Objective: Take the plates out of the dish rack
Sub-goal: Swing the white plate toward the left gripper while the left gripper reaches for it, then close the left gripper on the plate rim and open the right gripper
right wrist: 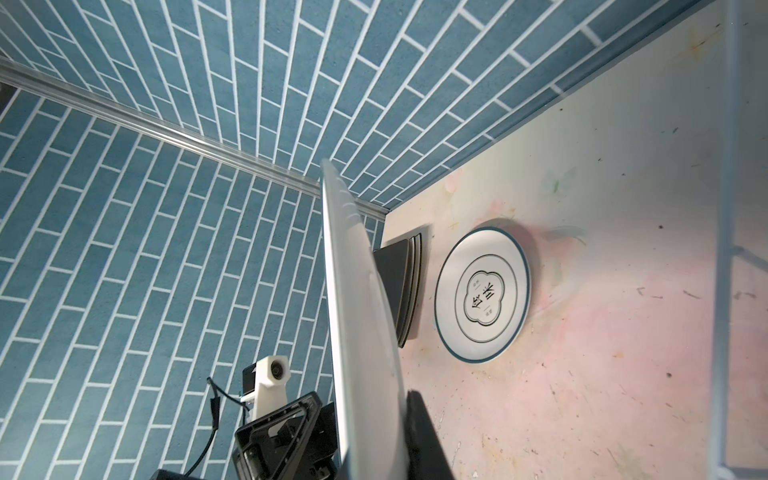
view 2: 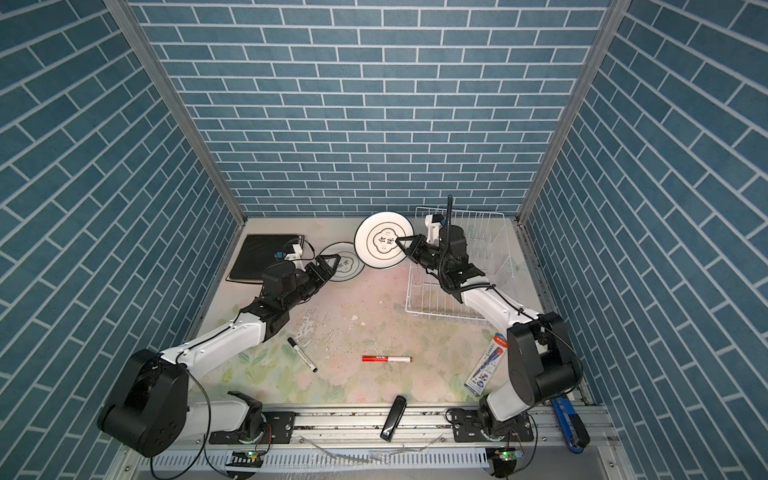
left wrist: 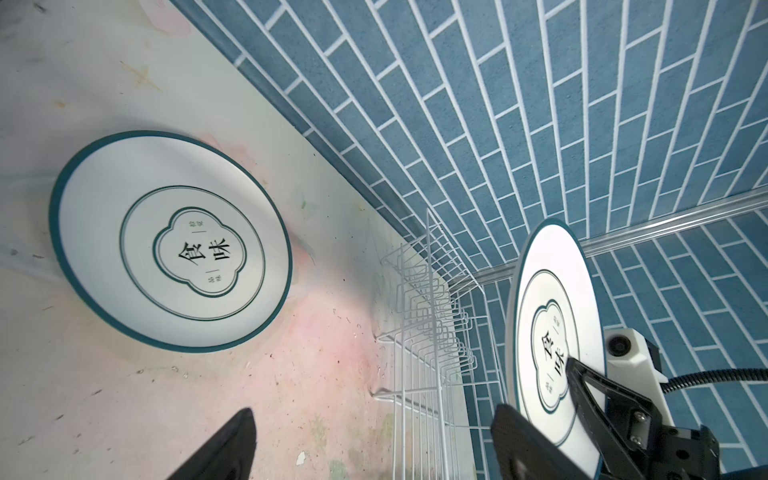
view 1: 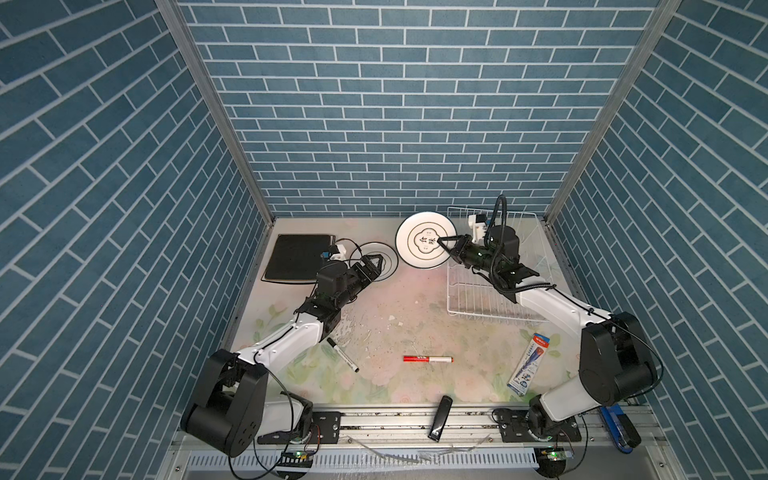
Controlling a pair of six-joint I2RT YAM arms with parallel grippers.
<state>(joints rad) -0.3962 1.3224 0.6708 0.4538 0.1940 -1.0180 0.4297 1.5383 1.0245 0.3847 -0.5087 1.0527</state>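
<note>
Top views overlook the table [view 1: 415, 316]; close wrist views share the flat plate [left wrist: 170, 245].

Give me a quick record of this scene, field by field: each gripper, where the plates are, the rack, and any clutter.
Right gripper: shut on the upright round plate, lifted off the table beside the dish rack
Left gripper: open, empty, held well above the table
Flat round plate: face up on the table
Square stack: black plate on top, far left corner
Dish rack: no plates visible in it; partly hidden by the right arm
Clutter: red marker, black marker, pen pack
</note>
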